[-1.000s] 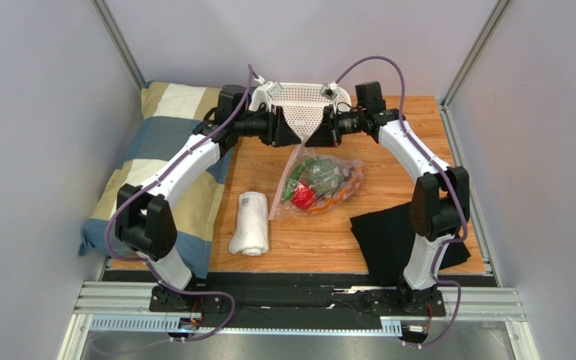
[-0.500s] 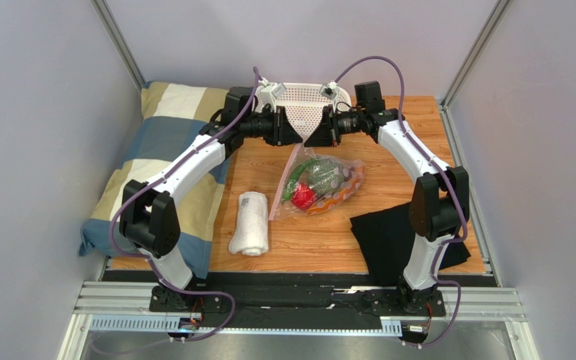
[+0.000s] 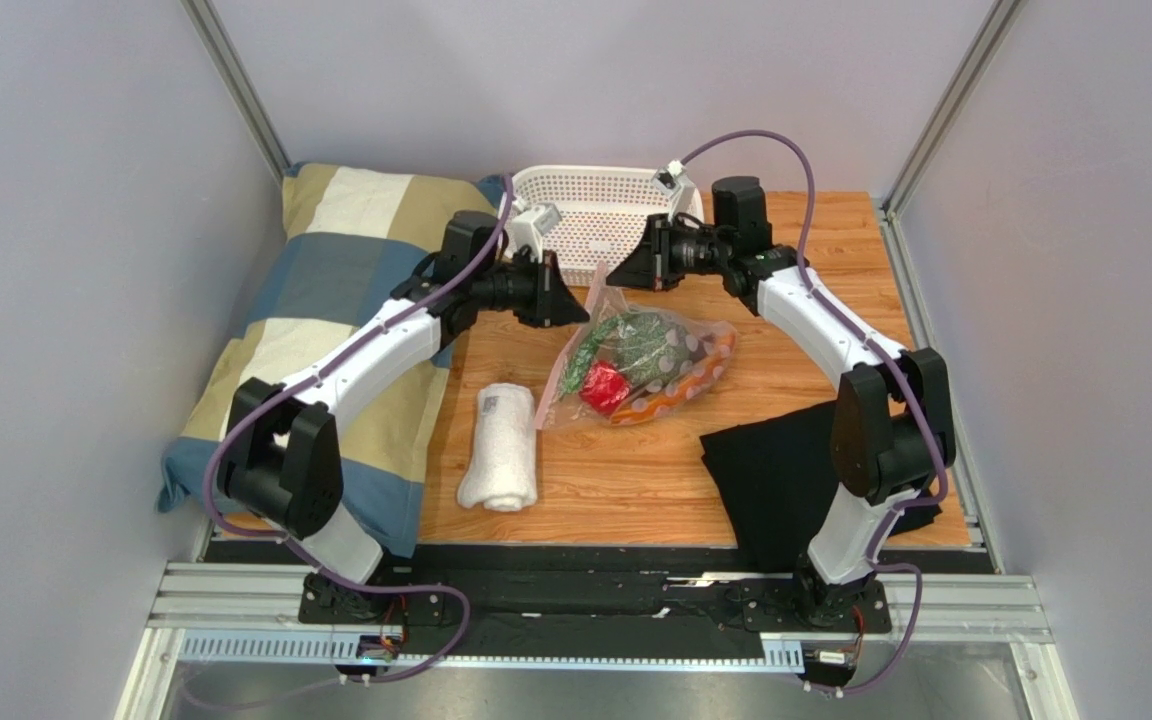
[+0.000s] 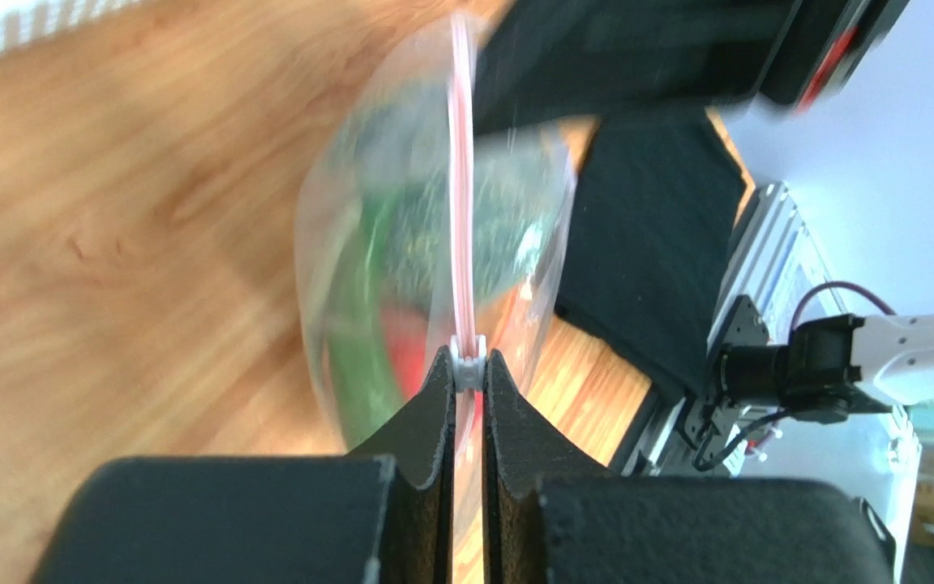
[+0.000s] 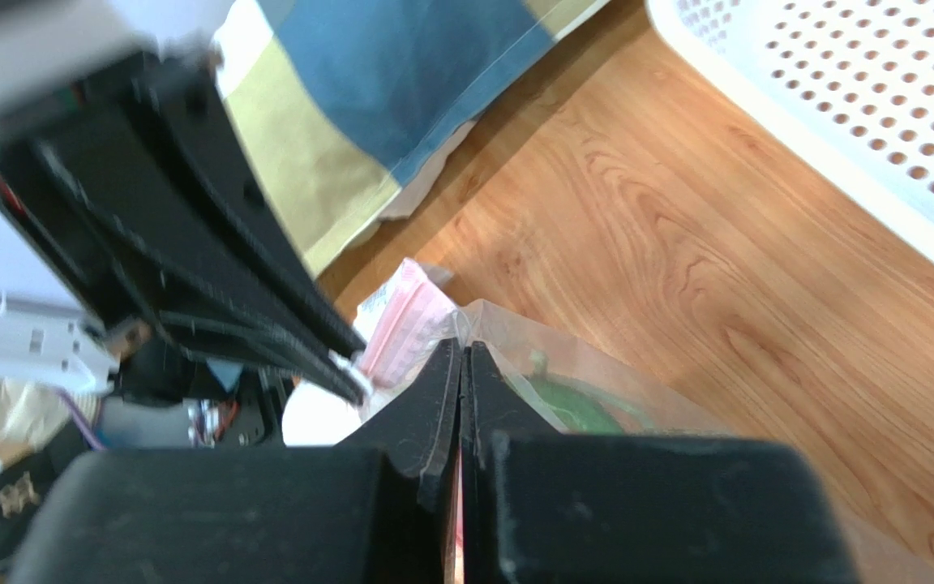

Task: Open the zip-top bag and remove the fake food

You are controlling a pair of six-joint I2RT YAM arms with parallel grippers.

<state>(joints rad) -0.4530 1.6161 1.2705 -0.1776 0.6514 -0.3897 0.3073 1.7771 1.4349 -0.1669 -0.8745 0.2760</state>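
The zip-top bag (image 3: 642, 363) lies on the wooden table, its top corner lifted between my two grippers. Fake food shows through it: a bumpy green vegetable (image 3: 645, 348) and a red tomato (image 3: 608, 393). My left gripper (image 3: 582, 312) is shut on the small white slider (image 4: 470, 369) partway along the pink zip strip (image 4: 465, 183). From the other side my right gripper (image 3: 614, 278) is shut on the bag's top edge (image 5: 461, 351), beside the pink strip (image 5: 396, 319). Blurred green food (image 4: 368, 310) shows in the middle of the left wrist view.
A white perforated basket (image 3: 605, 203) stands behind the grippers. A rolled white towel (image 3: 500, 446) lies left of the bag, a black cloth (image 3: 778, 465) at the near right. A checked pillow (image 3: 334, 323) runs along the table's left side.
The left gripper has closed onto the slider. The right gripper has barely moved; the left has drawn back toward the near side.
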